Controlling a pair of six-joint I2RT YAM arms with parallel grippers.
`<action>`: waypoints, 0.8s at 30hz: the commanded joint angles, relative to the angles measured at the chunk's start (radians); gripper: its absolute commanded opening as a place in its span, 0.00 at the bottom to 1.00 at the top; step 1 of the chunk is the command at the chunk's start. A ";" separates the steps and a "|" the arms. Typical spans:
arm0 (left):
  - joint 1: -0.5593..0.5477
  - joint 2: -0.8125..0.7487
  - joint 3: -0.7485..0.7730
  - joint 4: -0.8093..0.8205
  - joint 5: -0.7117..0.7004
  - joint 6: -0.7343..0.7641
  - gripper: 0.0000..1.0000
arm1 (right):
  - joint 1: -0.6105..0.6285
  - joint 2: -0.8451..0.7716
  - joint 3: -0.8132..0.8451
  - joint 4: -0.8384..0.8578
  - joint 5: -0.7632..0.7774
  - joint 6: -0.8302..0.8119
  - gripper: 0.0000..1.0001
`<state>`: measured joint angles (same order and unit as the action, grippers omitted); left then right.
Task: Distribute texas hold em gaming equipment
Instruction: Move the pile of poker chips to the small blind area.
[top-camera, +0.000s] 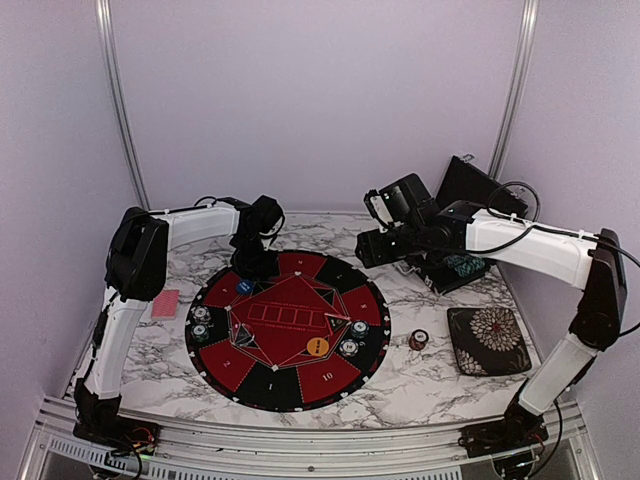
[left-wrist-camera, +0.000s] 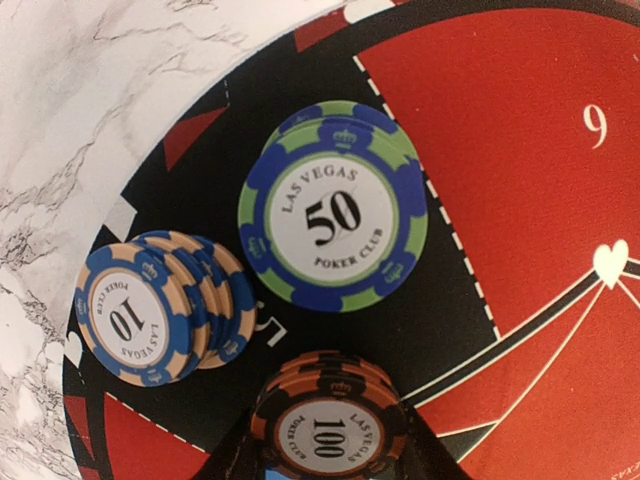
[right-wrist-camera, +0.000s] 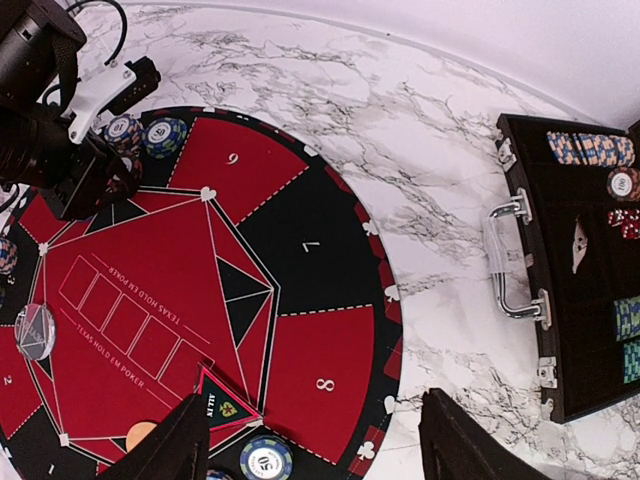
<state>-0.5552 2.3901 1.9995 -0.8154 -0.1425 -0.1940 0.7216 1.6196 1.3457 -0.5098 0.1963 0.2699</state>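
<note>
Now, left gripper (left-wrist-camera: 325, 470) part-closed on 100 chip stack (left-wrist-camera: 330, 425), right gripper (right-wrist-camera: 315, 440) wide, empty, over mat (right-wrist-camera: 130, 290).

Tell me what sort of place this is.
Probably a lab test cell staged as a poker table: plain white walls, a marble-look tabletop, a round Texas Hold'em mat with chips.

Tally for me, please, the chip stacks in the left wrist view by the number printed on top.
Stack marked 10: 1
Stack marked 50: 1
Stack marked 100: 1
Total: 3 stacks
</note>
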 joint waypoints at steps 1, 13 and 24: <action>0.021 -0.001 -0.037 -0.037 -0.053 0.005 0.35 | -0.008 0.005 0.038 -0.003 0.006 0.019 0.70; 0.021 -0.023 -0.062 -0.036 -0.049 -0.001 0.37 | -0.007 0.002 0.030 -0.003 0.000 0.024 0.70; 0.021 -0.032 -0.074 -0.035 -0.053 -0.004 0.38 | -0.007 0.000 0.024 -0.002 -0.004 0.029 0.70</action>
<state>-0.5522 2.3684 1.9583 -0.7864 -0.1452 -0.1982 0.7216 1.6196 1.3457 -0.5098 0.1951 0.2852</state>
